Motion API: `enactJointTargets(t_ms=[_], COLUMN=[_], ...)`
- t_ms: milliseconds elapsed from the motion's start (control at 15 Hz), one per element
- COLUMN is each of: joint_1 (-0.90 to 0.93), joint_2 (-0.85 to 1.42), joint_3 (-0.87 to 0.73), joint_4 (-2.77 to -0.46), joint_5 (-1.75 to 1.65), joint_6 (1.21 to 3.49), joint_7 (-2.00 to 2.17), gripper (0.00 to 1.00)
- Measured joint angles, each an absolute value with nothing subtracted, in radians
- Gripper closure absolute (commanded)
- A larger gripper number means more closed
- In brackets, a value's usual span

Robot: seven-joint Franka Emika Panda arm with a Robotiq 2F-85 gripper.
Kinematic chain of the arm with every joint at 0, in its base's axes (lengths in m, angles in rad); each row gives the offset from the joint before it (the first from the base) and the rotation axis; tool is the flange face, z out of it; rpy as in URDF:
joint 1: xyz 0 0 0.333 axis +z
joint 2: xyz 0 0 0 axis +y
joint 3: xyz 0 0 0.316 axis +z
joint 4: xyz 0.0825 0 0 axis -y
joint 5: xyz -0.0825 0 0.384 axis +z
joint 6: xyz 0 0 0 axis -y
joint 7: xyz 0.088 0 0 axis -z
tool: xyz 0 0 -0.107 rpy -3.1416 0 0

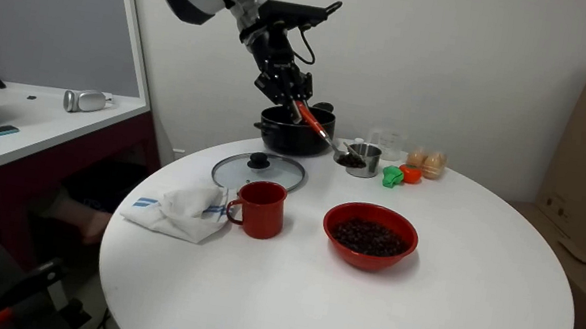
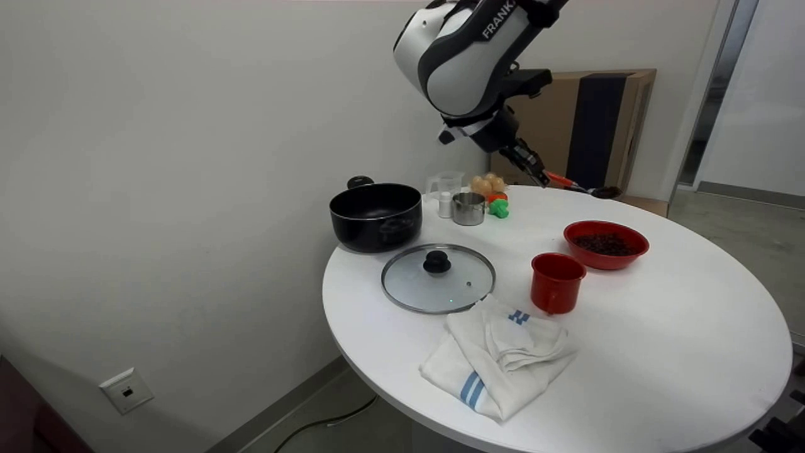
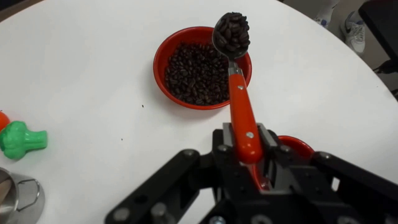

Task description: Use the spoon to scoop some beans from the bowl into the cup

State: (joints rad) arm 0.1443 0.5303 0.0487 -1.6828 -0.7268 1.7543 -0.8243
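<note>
Spoon (image 3: 241,102) is hanging in mid-air over the desk (image 1: 351,322), head sloping a little below the handle, hollow facing up, presumably so the heaped beans (image 3: 232,32) are not spilling. Fingers (image 3: 228,135) are clamping the rear part of the handle from both sides, leaving the loaded end free for tipping, I judge. Red bowl (image 1: 366,262) is standing lower, plenty of beans lying inside. Cup (image 1: 263,215) is standing upright near the bowl, mouth up, likely for a short carry; tipping is apparently remaining. White towel (image 2: 503,365) is lying loosely folded just beside the cup, glass lid (image 2: 438,286) resting nearby.
</note>
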Motion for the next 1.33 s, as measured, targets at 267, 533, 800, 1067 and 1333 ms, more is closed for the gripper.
enactJointTargets(t_ms=[267, 533, 800, 1067, 1333], joint_1=[0.148, 0.148, 0.15, 0.164, 0.181], joint_2=[0.417, 0.321, 0.251, 0.203, 0.178], joint_3=[0.101, 0.149, 0.194, 0.225, 0.246], joint_4=[-1.837, -1.987, -2.108, -2.187, -2.227], joint_5=[-0.759, -0.777, -0.777, -0.777, -0.777], joint_6=[1.758, 1.815, 1.892, 1.932, 1.943], joint_7=[-0.82, -0.82, -0.821, -0.829, -0.852], gripper=[0.95, 0.95, 0.95, 0.95, 0.95])
